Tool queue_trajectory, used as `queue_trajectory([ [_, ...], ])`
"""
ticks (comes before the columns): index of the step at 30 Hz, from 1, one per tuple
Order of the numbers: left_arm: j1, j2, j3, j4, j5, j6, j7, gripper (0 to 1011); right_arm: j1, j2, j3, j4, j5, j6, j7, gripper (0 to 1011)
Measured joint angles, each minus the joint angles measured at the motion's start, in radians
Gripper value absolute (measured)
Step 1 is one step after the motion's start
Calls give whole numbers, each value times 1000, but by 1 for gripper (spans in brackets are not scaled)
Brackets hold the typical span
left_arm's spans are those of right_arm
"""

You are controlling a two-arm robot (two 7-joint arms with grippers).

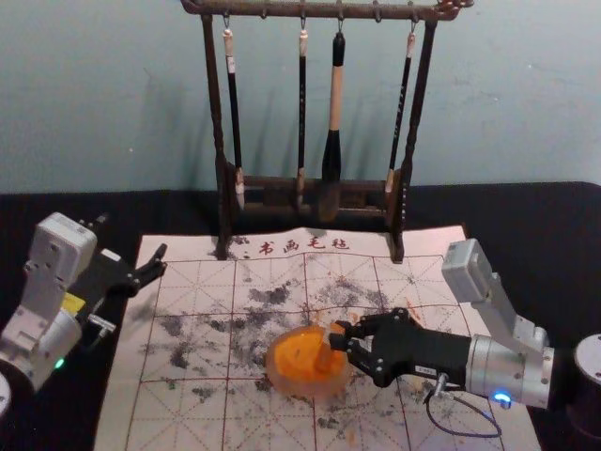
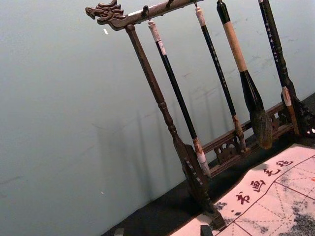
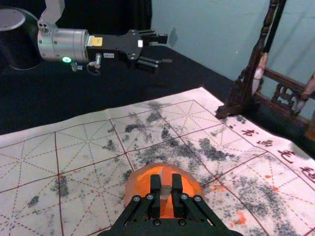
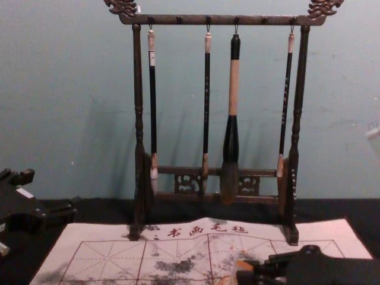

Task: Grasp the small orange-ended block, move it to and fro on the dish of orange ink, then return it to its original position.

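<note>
1. Nearest the head cam, at the view's L edge: L arm, parked off the mat's L side, L claw wide w/ nothing in it.
2. Brush rack stands behind, approx. ctr, brushes hanging; well apart from the work.
3. Dish of orange ink sits on the mat, just L of & under R claw. R arm is the nearer one by far, so it's my working arm.
4. Small block is over the dish, gripped betw. R fingertips. Long axis looks roughly upright w/ slight tilt, lower end toward the ink; can't tell if it's touching.
5. R claw reaches in from the R, narrow, holding the block. Next, I'd say: small to-&-fro strokes within the rim, level, then lift & return. Risk: pressing too hard could slide the dish or twist the block.
6. View diff.: R wrist view gives both fingertips flanking the block; head view gives the dish's full outline & the claw's approach; chest view has the claw side-on, lower R.
</note>
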Motion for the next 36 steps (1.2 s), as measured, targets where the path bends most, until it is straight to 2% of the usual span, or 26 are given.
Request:
queue_trajectory([
  [21,0,0,0,0,0,0,0,1001,41,-38,-49,43,-34,19,6,109],
  [28,0,0,0,0,0,0,0,1001,50,-55,-47,56,-37,23,-15,109],
  [36,0,0,0,0,0,0,0,1001,54,-60,-28,61,-45,34,-50,109],
])
